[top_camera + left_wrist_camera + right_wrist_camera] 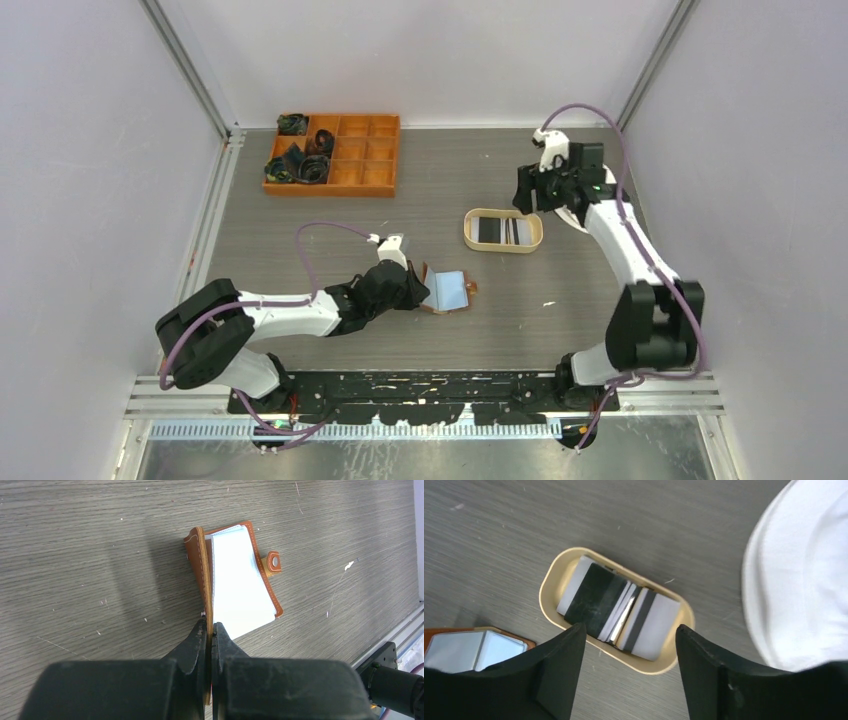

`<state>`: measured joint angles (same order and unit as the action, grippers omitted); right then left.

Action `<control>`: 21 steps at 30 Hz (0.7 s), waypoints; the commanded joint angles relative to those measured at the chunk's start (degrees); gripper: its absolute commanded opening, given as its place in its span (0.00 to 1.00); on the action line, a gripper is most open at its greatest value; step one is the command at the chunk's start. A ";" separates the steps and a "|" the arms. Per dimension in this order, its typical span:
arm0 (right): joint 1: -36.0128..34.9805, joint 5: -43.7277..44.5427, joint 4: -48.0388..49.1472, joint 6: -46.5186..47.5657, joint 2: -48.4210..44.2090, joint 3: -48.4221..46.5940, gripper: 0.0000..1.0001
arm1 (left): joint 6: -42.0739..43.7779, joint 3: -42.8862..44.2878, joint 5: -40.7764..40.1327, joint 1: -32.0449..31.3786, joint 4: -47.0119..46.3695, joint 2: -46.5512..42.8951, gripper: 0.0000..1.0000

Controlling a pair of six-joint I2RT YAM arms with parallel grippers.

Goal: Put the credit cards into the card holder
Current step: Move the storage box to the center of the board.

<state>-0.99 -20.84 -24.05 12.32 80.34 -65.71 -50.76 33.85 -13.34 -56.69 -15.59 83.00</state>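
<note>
1. Overhead, the left gripper [418,290] lies low at mid-table, clamped on the left side of the open brown wallet [452,292]. The right gripper [530,195] hangs near the far side of the oval tray [470,232], which holds the cards [490,230]. An orange box [385,150] sits at the back left.
2. Left wrist: the left gripper [210,630] is pinched tight on the wallet's [200,565] leather flap, which stands on edge. The other half lies flat on the table [90,555], showing a pale insert [240,585].
3. Right wrist: the right gripper [630,630] is spread wide, with nothing between its fingers, above the tray [549,580]. The cards [596,597], black, white and grey-striped, overlap inside the tray. The wallet's [454,650] corner shows lower left, apart from the tray.
</note>
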 commanded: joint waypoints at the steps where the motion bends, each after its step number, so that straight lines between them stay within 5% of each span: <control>1: -3.73 5.30 -0.41 -6.11 9.38 -0.44 0.67 | 0.41 1.88 -1.03 -0.27 -0.65 -1.04 0.00; 10: -6.37 18.46 -2.84 -6.52 20.00 -5.23 0.63 | -0.28 2.77 0.10 -0.27 -1.82 1.63 0.00; 21: -6.82 15.77 -6.32 -7.47 25.48 -8.08 0.65 | -0.56 2.56 0.71 -0.25 -2.16 1.78 0.00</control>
<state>-7.33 -3.18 -28.95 6.26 105.54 -71.37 -51.00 35.38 -12.56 -56.69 -16.03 85.17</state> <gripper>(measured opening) 0.636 0.019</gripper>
